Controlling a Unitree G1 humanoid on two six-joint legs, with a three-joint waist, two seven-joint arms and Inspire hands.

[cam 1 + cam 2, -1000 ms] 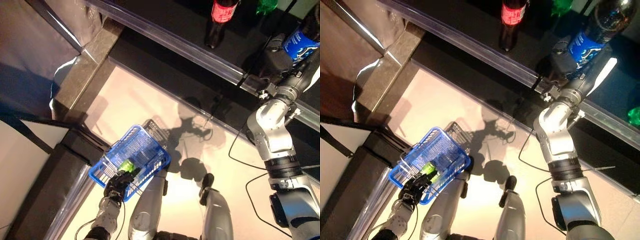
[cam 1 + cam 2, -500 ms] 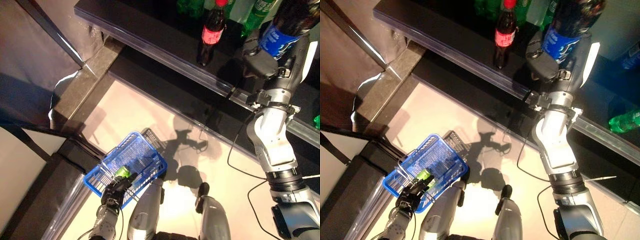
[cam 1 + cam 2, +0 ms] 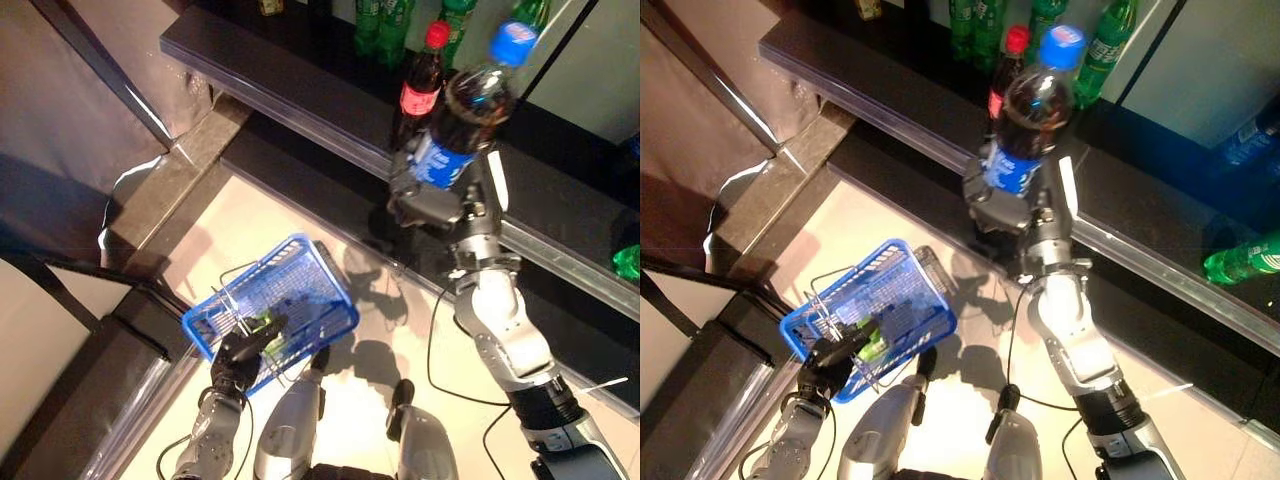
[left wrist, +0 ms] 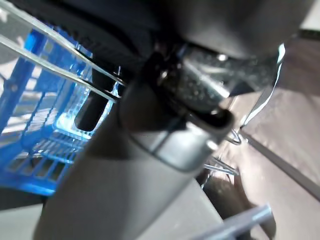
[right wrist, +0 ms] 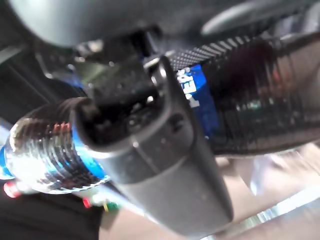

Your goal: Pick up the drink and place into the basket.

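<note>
**Dark cola bottle held up, blue basket held low**

Dark cola fills the drink bottle (image 3: 1030,110), which has a blue cap and a blue label and is lifted clear of the shelf (image 3: 890,95), tilted a little, cap uppermost. The right hand (image 3: 1002,208) grips it at its lower part, fingers (image 5: 165,150) curled round the body (the right wrist view shows the dark bulk of the hand pressed against the label). Behind it on the shelf stands a red-capped bottle (image 3: 1006,72) with a red label, and further back green bottles (image 3: 1102,40); another green bottle (image 3: 1242,258) lies on the shelf at the right, behind its front edge.

Well below and toward the robot's left, the blue basket (image 3: 300,290) hangs over the pale floor (image 3: 250,220), held by the left hand (image 3: 240,355), whose fingers are closed round its wire handle (image 4: 65,67). Something green (image 3: 266,326) lies inside the basket near that hand. Bottle and basket are well apart.
</note>
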